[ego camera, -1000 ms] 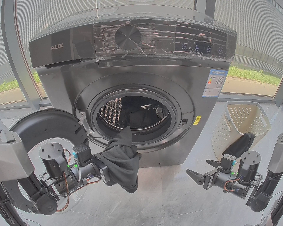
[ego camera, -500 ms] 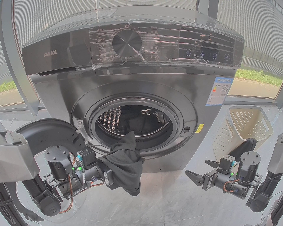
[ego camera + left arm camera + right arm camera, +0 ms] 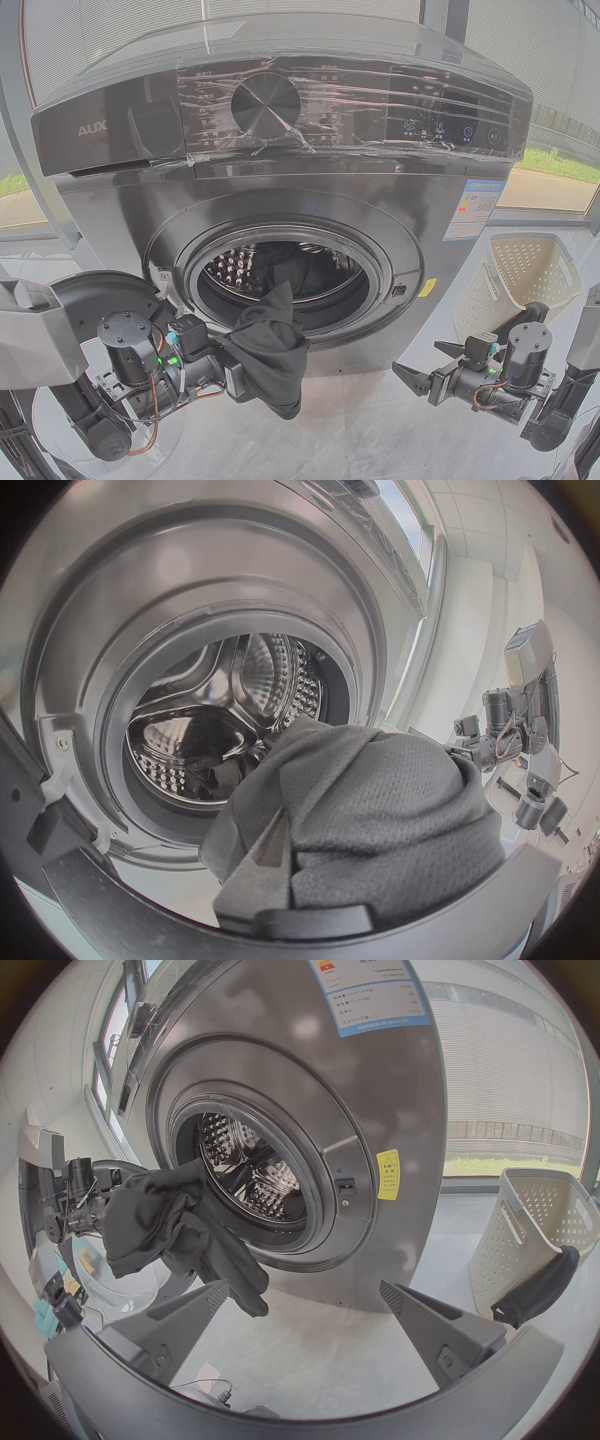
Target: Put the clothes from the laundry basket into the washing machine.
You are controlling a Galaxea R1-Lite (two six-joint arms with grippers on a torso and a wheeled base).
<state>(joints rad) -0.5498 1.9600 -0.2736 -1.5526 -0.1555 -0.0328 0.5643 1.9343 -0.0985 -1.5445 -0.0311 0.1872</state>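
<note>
**Position of items.** The left gripper [image 3: 249, 370] is clamped on a black garment [image 3: 270, 350]. In the left wrist view one finger [image 3: 270, 855] shows pressed against the cloth, and the other is buried under the folds. The garment hangs in front of the lower rim of the drum opening [image 3: 282, 278] of the washing machine [image 3: 350, 187]. Its upper tip stands above that rim and its bulk sags toward the floor [image 3: 350, 437]. Whether cloth touches the rim cannot be told. Dark clothes [image 3: 303, 270] already lie in the drum. The door [image 3: 94, 300] is swung open at the machine's left side.

The right gripper [image 3: 417, 355] hangs over the floor before the machine's right front corner, jaws apart and holding nothing. The laundry basket [image 3: 550, 250] stands tilted on the floor beside the machine's right side. Another dark garment [image 3: 530, 314] is draped over its front rim.

**Handling assessment.** The held garment appears to be a light, soft mesh knit. It is limp, shapeless and not fragile. It should fold and trail rather than keep any form, so loose ends may snag on the door seal or slip out over the lower rim.

**Grip.** The present hold on a bunched fold near the middle looks adequate. For the basket garment, pinching the thick bunched part at the rim seems soundest, since a single layer could slide free.
</note>
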